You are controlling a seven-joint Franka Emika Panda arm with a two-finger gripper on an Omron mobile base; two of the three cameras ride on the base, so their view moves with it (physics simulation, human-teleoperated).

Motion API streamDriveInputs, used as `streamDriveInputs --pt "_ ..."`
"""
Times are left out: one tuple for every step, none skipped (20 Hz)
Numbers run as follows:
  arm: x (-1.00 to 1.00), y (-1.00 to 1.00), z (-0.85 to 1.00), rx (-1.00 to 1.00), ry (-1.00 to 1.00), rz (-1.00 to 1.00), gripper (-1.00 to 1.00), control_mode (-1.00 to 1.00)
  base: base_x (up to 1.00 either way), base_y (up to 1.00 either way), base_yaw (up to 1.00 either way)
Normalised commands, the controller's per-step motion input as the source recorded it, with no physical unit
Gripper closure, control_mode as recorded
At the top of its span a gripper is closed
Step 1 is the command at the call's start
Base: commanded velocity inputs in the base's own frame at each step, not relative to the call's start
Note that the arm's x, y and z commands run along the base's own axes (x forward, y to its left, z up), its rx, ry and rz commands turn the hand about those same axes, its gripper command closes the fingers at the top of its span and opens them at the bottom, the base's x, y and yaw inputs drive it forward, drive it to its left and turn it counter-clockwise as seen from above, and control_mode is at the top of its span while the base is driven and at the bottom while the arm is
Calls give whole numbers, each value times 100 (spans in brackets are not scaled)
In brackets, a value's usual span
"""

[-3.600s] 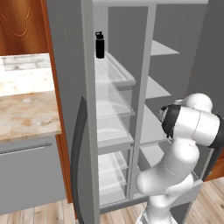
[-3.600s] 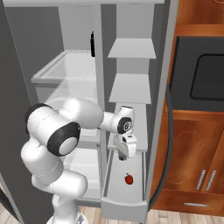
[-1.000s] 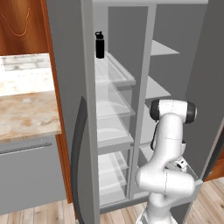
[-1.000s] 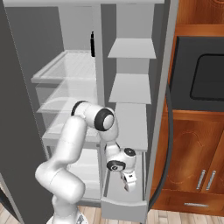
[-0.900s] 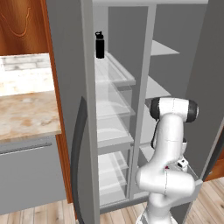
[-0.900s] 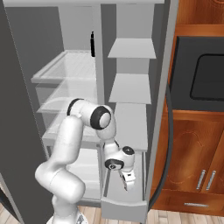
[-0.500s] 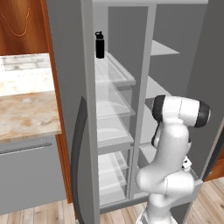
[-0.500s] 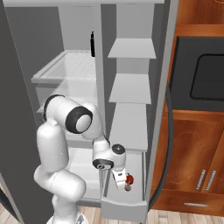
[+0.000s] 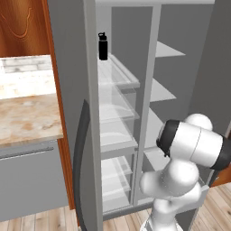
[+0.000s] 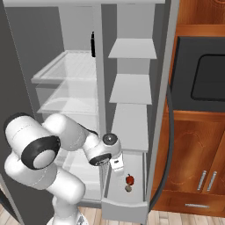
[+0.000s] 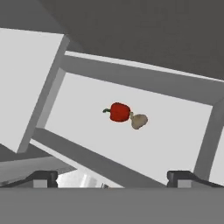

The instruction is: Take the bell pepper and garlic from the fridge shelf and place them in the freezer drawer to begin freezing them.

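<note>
Fingertips (image 11: 43,178) spread wide, gripping nothing; gripper (image 10: 117,166) poised over freezer drawer (image 10: 124,206), pulled out. Bell pepper (image 11: 119,112) and garlic (image 11: 139,121) lying touching mid-floor, bare floor on all sides, well clear of drawer walls. Fridge shelf (image 10: 66,66) well above, black bottle (image 9: 103,46) at its back.

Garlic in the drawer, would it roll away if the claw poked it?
Probably a little. The garlic looks small and roundish, so a poke would likely tip or roll it. It lies touching the red bell pepper, which may stop it on that side. The freezer drawer floor looks flat and smooth, with walls that should keep it in.
</note>
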Motion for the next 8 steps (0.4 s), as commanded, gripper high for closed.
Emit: streamDriveInputs --pt "0 0 0 0 0 0 -100 -100 0 0 0" --pt "2 0 0 -2 5 0 -100 -100 0 0 0" --pt "0 0 0 0 0 0 -100 -100 0 0 0" --pt "0 0 0 0 0 0 -100 -100 0 0 0" --pt "0 0 0 0 0 0 -100 -100 0 0 0" --pt "0 0 0 0 0 0 -100 -100 0 0 0" --pt "0 0 0 0 0 0 -100 -100 0 0 0" --pt "0 0 0 0 0 0 -100 -100 0 0 0"
